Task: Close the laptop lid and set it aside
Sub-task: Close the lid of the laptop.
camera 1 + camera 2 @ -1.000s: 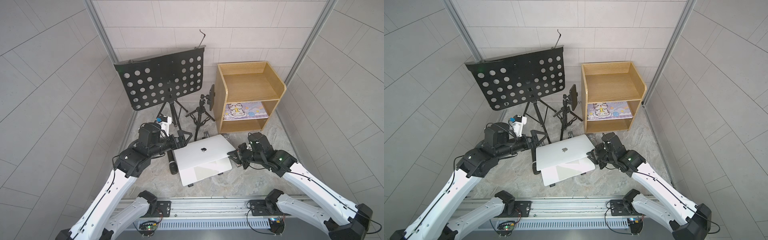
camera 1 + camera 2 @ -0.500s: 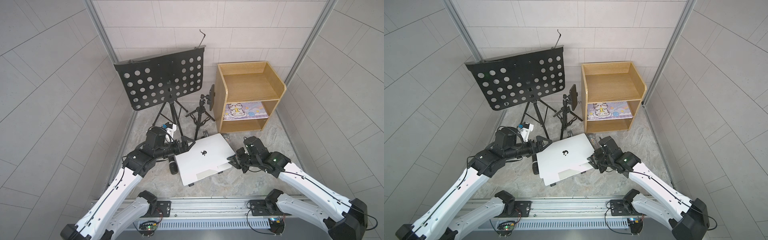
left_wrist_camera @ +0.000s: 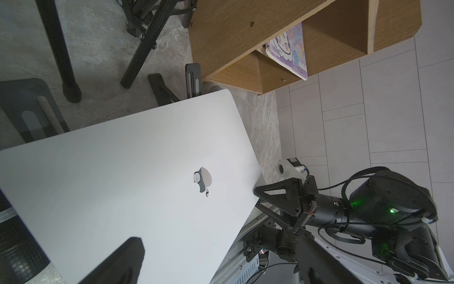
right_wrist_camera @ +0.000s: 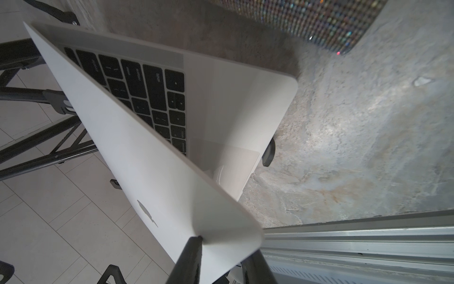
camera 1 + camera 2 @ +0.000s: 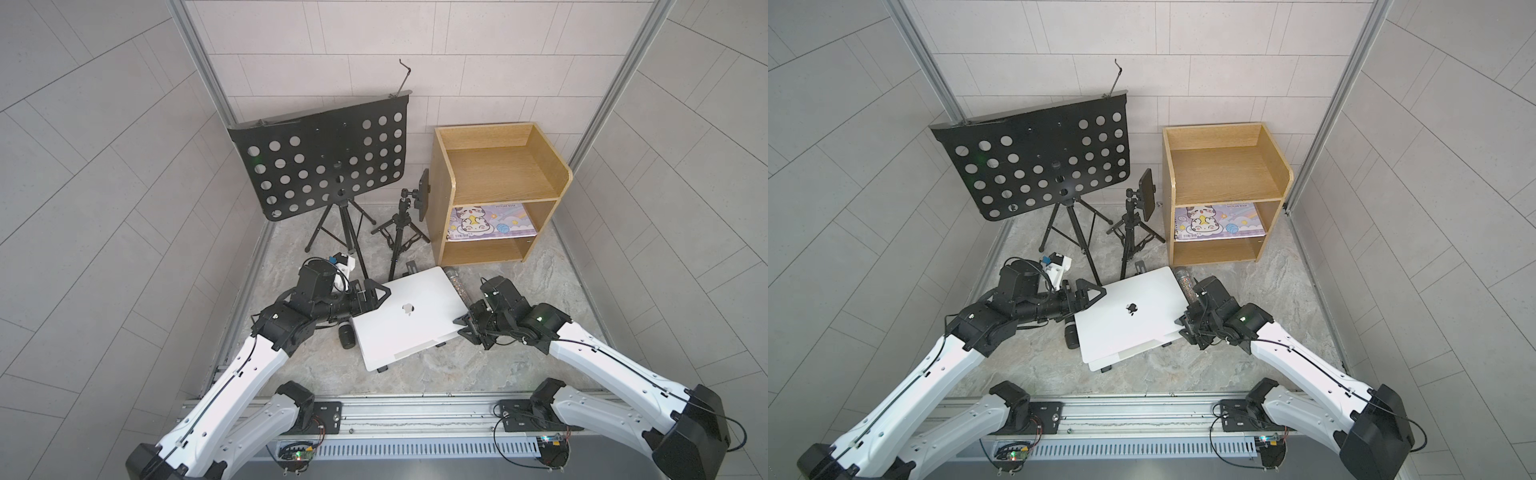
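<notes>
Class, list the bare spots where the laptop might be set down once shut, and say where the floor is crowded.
Free: the floor between the laptop and the front rail; the patch between the right arm, the wooden shelf and the side wall; the shelf's top tray. Crowded: behind the laptop, among the legs of the music stand and phone tripod.

White arm links (image 5: 232, 382), black joints (image 5: 286, 328), looped black cables (image 3: 344, 237) (green LED (image 3: 393, 210), right wrist).

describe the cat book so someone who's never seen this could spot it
Find the wooden shelf unit against the back wall, right of the black music stand. The book lies flat on its middle shelf. Nothing else nearby is colourful: its cover is pastel purple with a cartoon cat.
</notes>
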`<act>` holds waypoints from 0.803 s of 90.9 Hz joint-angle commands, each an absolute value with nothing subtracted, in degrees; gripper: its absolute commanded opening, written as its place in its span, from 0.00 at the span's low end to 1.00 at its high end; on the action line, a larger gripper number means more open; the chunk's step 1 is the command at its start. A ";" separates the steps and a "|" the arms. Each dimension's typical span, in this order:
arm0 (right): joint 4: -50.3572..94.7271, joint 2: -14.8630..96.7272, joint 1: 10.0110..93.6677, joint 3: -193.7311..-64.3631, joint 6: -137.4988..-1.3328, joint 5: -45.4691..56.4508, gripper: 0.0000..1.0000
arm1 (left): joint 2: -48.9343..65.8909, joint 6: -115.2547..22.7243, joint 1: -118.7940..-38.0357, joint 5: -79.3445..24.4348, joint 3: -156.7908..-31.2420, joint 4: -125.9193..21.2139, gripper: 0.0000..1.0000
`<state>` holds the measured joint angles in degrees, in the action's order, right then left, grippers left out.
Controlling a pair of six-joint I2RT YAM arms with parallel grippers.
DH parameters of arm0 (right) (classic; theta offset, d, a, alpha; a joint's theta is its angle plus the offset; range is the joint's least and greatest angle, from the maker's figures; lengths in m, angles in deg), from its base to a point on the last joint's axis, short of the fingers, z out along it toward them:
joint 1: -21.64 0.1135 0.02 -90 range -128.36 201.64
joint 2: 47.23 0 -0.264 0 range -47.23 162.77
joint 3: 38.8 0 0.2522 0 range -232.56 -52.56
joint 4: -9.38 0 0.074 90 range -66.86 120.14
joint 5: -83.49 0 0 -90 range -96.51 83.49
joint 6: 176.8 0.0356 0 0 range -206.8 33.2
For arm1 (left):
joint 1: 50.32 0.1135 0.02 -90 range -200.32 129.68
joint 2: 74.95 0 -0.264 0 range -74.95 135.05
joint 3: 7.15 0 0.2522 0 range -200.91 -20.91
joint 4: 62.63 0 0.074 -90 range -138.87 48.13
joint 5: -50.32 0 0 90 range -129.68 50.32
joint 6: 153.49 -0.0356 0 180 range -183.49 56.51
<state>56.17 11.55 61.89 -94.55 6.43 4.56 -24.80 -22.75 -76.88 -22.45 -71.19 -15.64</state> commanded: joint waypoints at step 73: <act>55.41 18.45 62.07 -92.77 5.23 6.47 0.59 | -21.92 -22.26 -76.58 -17.79 -63.25 -20.39 0.99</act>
